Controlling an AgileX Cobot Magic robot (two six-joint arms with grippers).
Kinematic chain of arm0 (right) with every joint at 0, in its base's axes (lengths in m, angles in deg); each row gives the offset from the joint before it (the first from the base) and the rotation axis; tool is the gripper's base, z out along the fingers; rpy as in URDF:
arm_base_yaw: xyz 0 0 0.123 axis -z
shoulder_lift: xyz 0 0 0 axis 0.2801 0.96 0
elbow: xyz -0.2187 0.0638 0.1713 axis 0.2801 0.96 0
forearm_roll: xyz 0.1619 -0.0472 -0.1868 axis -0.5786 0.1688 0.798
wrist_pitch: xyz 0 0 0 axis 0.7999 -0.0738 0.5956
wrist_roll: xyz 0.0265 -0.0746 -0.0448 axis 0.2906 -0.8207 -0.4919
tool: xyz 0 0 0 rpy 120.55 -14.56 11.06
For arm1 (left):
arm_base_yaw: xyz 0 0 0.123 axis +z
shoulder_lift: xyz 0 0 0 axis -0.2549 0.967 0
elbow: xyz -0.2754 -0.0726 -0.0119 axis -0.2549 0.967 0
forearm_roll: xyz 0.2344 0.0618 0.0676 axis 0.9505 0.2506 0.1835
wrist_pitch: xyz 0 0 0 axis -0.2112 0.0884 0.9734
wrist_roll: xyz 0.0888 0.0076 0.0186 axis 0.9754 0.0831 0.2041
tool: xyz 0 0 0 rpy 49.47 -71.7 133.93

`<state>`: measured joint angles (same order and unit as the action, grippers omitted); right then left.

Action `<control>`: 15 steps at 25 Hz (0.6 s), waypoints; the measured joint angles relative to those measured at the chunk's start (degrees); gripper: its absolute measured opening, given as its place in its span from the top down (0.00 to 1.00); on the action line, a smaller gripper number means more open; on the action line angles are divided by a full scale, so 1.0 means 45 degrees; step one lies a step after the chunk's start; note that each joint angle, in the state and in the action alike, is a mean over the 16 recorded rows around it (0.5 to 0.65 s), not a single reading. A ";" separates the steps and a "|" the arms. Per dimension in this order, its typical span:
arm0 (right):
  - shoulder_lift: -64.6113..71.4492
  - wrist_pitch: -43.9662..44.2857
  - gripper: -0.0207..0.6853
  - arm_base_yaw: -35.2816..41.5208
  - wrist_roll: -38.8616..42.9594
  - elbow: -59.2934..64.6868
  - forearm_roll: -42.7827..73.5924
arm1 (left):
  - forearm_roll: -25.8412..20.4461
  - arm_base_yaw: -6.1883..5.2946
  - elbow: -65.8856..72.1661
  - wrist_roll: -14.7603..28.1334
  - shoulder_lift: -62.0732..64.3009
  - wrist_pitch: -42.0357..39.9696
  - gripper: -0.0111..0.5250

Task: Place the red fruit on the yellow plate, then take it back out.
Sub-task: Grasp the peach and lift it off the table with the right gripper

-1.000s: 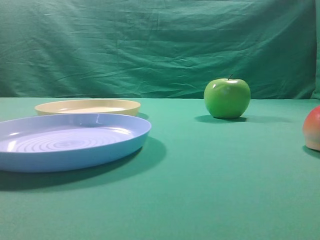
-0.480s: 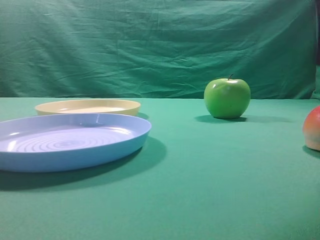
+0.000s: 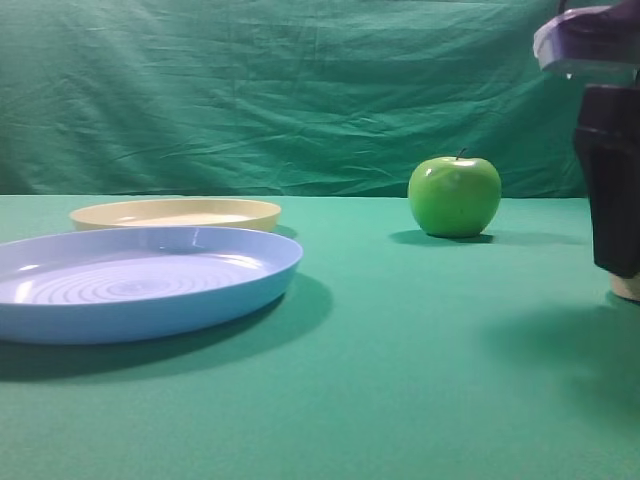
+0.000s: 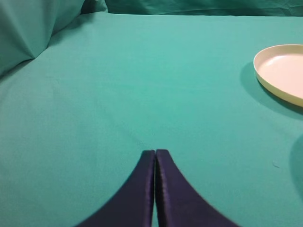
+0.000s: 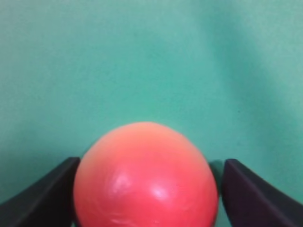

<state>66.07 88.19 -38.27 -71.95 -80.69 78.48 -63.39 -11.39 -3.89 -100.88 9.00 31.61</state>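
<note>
The right gripper (image 5: 147, 189) has just dropped in over the red fruit (image 5: 146, 177) at the table's right edge, its jaws flanking the fruit, with contact not clear. It is working the pickup; next comes a firm squeeze on smooth, round skin, then carrying to the shallow yellow plate (image 3: 176, 213).

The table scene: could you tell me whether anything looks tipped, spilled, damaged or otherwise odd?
Nothing stands out. The yellow plate and blue plate lie flat, the green apple stands upright, and the red fruit sits whole on the cloth between the right gripper fingers.
</note>
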 joint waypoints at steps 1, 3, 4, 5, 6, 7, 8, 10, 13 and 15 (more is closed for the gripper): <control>0.0012 0.0115 0.50 0.0000 0.0000 -0.0210 -0.0014 | 0.0000 0.0000 0.0000 0.0000 0.0000 0.0000 0.98; 0.0006 0.0363 0.57 0.0000 -0.0020 -0.0734 -0.0081 | 0.0000 0.0000 0.0000 0.0000 0.0000 0.0000 0.98; -0.0007 0.0492 0.60 -0.0004 -0.0057 -0.1048 -0.0143 | 0.0000 0.0000 0.0000 0.0000 0.0000 0.0000 0.98; -0.0021 0.0621 0.62 -0.0014 -0.0123 -0.1398 -0.0216 | 0.0000 0.0000 0.0000 0.0000 0.0000 0.0000 0.98; -0.0036 0.0749 0.64 -0.0034 -0.0218 -0.1784 -0.0305 | 0.0000 0.0000 0.0000 0.0000 0.0000 0.0000 0.98; -0.0045 0.0876 0.65 -0.0068 -0.0334 -0.2199 -0.0404 | 0.0000 0.0000 0.0000 0.0000 0.0000 0.0000 0.98; -0.0046 0.0999 0.67 -0.0120 -0.0469 -0.2647 -0.0507 | 0.0000 0.0000 0.0000 0.0000 0.0000 0.0000 0.98; -0.0008 0.1206 0.67 -0.0278 -0.0782 -0.3615 -0.0717 | 0.0000 0.0000 0.0000 0.0000 0.0000 0.0000 0.98; 0.0225 0.1417 0.68 -0.0656 -0.1320 -0.5178 -0.1071 | 0.0000 0.0000 0.0000 0.0000 0.0000 0.0000 0.98; 0.0530 0.1481 0.68 -0.0983 -0.1699 -0.6235 -0.1328 | 0.0000 0.0000 0.0000 0.0000 0.0000 0.0000 0.98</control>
<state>68.46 94.86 -42.69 -79.60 -108.75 72.50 -63.39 -11.39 -3.89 -100.88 9.00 31.61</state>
